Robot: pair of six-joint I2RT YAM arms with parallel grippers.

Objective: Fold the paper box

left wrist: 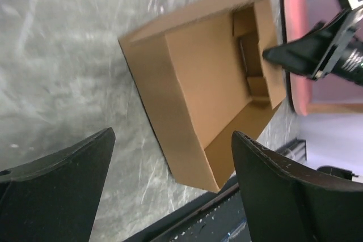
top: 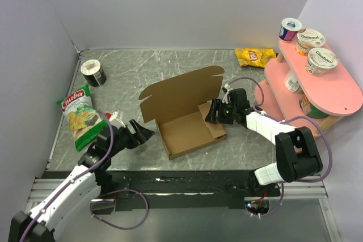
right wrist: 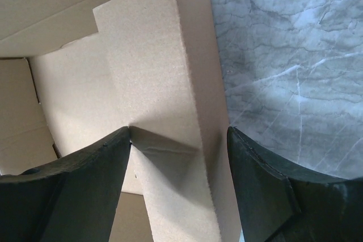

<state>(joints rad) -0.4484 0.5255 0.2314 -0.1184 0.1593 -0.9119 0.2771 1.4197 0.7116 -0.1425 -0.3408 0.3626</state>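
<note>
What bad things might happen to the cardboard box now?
1. The right gripper straddles one side wall of the paper box. The wall looks creased beside one finger, so a hard squeeze or push might crumple it.
2. The left gripper hangs open, apart from the box, so nothing pins it down. A push from the right could slide the box across the table.

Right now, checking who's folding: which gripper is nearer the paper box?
Right. Right gripper: jaws astride the right wall of the paper box. Left gripper: off its left side, apart.
</note>
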